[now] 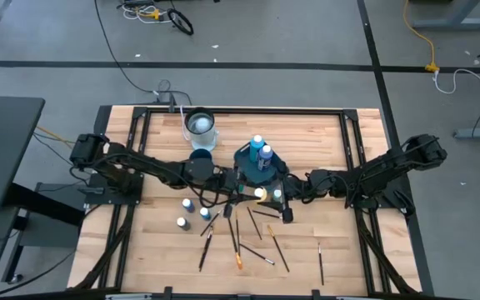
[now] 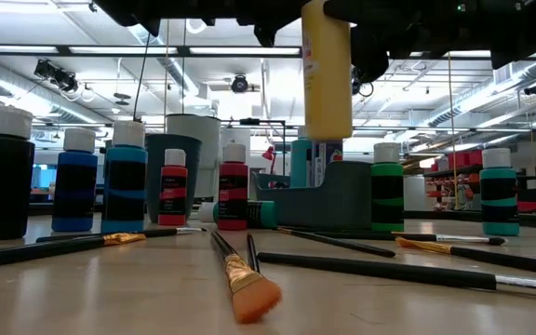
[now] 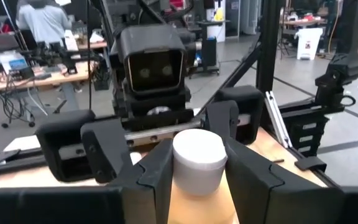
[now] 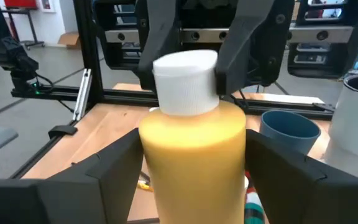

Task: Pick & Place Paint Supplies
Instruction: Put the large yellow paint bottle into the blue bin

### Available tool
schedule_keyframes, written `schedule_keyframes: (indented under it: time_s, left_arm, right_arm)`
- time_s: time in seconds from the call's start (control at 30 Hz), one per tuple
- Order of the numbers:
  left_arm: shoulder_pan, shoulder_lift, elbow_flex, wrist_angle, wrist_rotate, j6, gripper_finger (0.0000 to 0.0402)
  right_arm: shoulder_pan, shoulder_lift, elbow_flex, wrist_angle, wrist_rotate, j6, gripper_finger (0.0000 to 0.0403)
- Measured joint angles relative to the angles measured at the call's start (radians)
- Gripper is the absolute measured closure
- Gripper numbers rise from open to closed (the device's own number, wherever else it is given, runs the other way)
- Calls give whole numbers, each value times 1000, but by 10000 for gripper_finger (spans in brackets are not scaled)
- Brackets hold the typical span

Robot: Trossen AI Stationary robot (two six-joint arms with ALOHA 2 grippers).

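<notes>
A yellow paint bottle with a white cap hangs upright above the table's middle; its body also shows in the low view. My left gripper is shut on it at the cap. My right gripper is closing on it from the opposite side, at the body. Several small bottles stand on their bases left of the middle. Several brushes lie flat on the table below the grippers. My left gripper pinches the bottle's white cap between its two fingers, which come level from the table's left. The bottle hangs upright below the cap, lifted clear of the table. My right gripper has a finger at each side of the yellow body, just below the shoulder. It comes level from the table's right.
A teal tray with blue bottles stands just beyond the grippers. A dark blue cup and a pale cup stand at the far left of the middle. More bottles show in the low view. Bare wood lies toward the near corners.
</notes>
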Motion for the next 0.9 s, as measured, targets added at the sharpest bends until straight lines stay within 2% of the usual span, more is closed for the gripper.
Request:
schedule_keyframes:
  time_s: [0.47,0.67,0.73,0.9]
  left_arm:
    - [0,-3,1,0,-21,5,268]
    - [0,-3,1,-6,-29,61,232]
    - [0,-5,1,-8,-54,76,219]
    - [0,-65,1,-12,-215,128,199]
  right_arm:
    - [-3,0,-1,10,-24,43,182]
    - [-3,0,-1,5,-12,59,182]
    - [-3,-8,-1,0,32,58,183]
    - [-3,-74,-1,-15,153,20,182]
